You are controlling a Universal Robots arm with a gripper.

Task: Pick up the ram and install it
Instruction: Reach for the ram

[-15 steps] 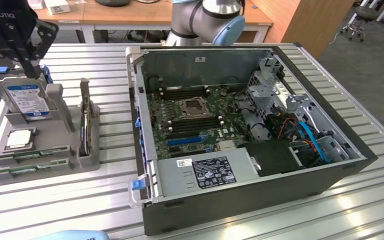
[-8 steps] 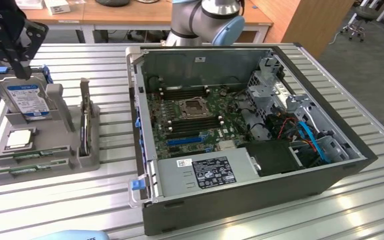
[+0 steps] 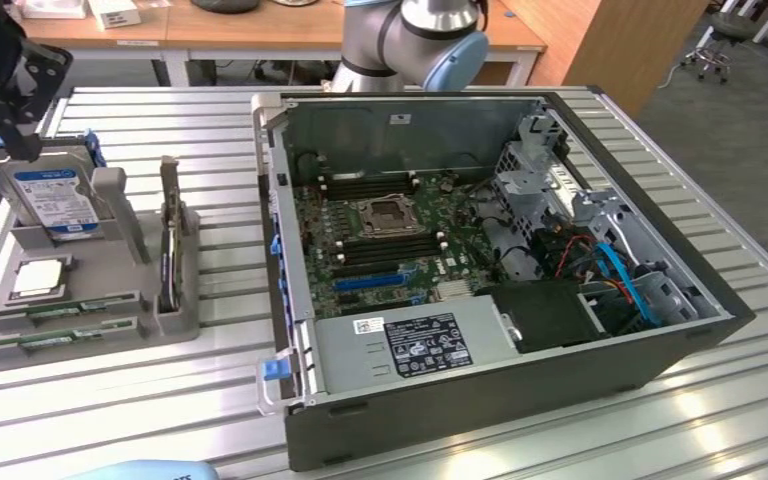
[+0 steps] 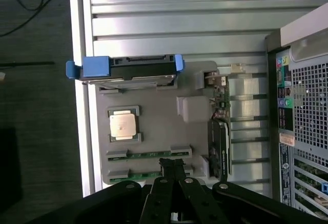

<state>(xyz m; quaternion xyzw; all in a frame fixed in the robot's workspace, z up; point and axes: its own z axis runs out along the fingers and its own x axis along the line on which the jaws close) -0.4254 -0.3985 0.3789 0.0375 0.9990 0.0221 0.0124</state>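
Gripper [image 4: 171, 164] of mine, jaws fully closed and empty, poised over the ram [image 4: 148, 155] in the grey parts tray [image 4: 154, 126], lower left of the exterior view.

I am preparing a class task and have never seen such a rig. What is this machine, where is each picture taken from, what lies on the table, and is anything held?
The machine is a silver and blue robot arm with a black gripper at its end. One picture comes from a camera off the arm, looking down on a slatted metal table. The other comes from a camera on the arm's wrist, looking past the gripper. On the table stand an open black computer case, its green motherboard showing, and a grey parts holder. The holder carries a hard drive with a blue-and-white label, a square silver processor chip and two long green ram sticks. The gripper is shut, holds nothing and hangs above the holder.
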